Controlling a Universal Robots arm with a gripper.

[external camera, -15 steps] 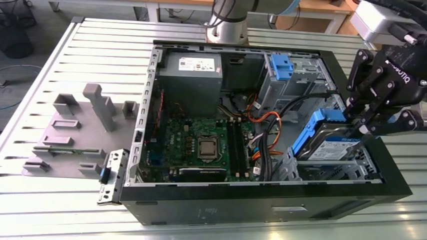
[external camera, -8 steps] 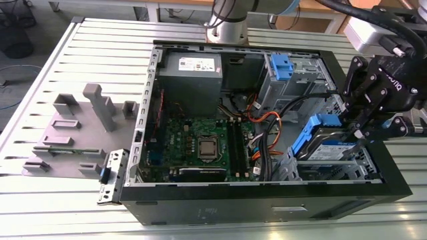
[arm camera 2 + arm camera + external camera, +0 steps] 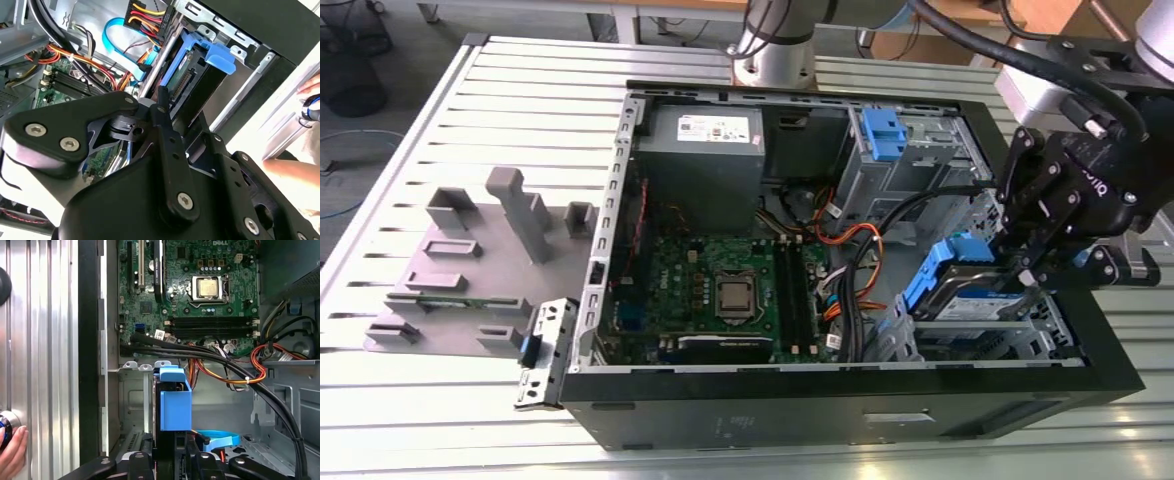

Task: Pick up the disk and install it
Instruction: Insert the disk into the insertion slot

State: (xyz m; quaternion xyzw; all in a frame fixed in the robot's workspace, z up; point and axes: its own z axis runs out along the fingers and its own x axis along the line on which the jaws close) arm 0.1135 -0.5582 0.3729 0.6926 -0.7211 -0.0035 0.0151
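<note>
While one end effector grips one disk, one open case

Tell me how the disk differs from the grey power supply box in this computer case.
The disk is small and flat with blue rails; the power supply is a bigger, plain grey box. The disk sits tilted under the gripper; the power supply lies level in its corner. Both carry labels.

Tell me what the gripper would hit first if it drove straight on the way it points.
The gripper is shut on the disk, which leads the way. Going straight on, the disk would probably meet the metal drive cage beneath it first, though the gap between them is unclear.
</note>
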